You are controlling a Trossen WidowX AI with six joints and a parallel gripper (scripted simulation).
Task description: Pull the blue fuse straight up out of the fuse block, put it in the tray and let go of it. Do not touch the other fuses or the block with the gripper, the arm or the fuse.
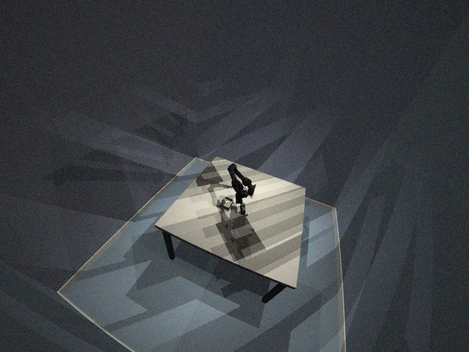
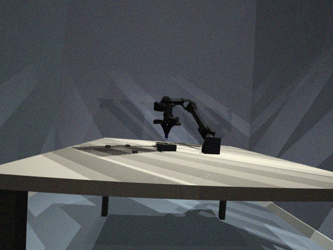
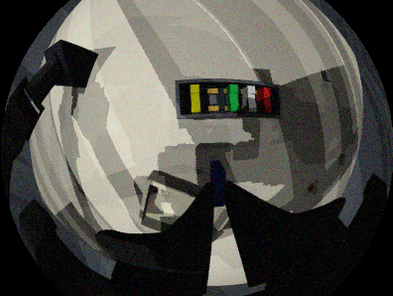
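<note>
My gripper [image 3: 217,187] [image 2: 166,136] is shut on the blue fuse [image 3: 217,171], which hangs upright below the fingertips, above the table and clear of the fuse block. The fuse block [image 3: 178,101] [image 2: 166,147] stands farther up in the wrist view, with one vacant slot [image 3: 213,99] between the yellow fuse [image 3: 195,98] and the green fuse [image 3: 233,97]. The white fuse [image 3: 251,92] and the red fuse [image 3: 265,97] also sit in it. The open tray [image 3: 174,179] [image 1: 224,207] lies at the lower left in the wrist view, partly hidden by the left finger.
The arm base [image 2: 211,146] [image 3: 74,65] stands on the table [image 2: 166,172], right of the block in the exterior view. Small dark pieces [image 2: 107,146] [image 2: 127,145] [image 2: 134,151] lie left of the block there. Banded shadows cross the table.
</note>
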